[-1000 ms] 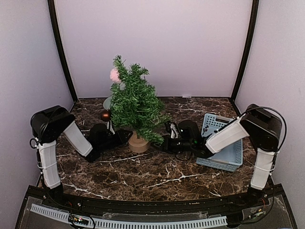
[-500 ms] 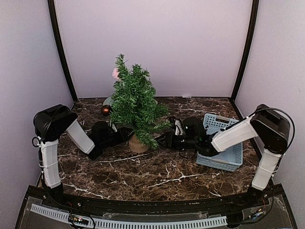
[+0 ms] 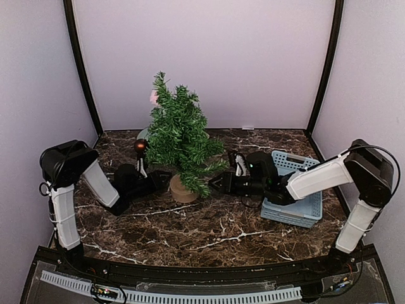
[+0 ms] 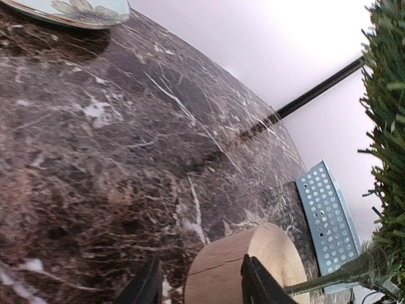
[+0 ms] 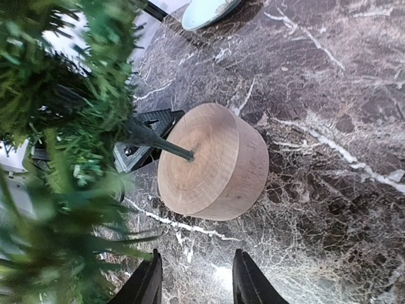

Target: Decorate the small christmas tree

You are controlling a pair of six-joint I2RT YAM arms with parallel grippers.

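Down on the left, the left gripper (image 3: 164,179) lies low on the dark marbled table (image 3: 209,234), fingers partly spread and clamping nothing, just beside the round tan wooden stump (image 3: 183,190). Above it, the small christmas tree (image 3: 180,133) stands upright, bristly and dark green. The right gripper (image 3: 216,184) sits low just right of the stump, jaws moderately apart and empty, with the pale blue perforated plastic basket (image 3: 304,206) further right.
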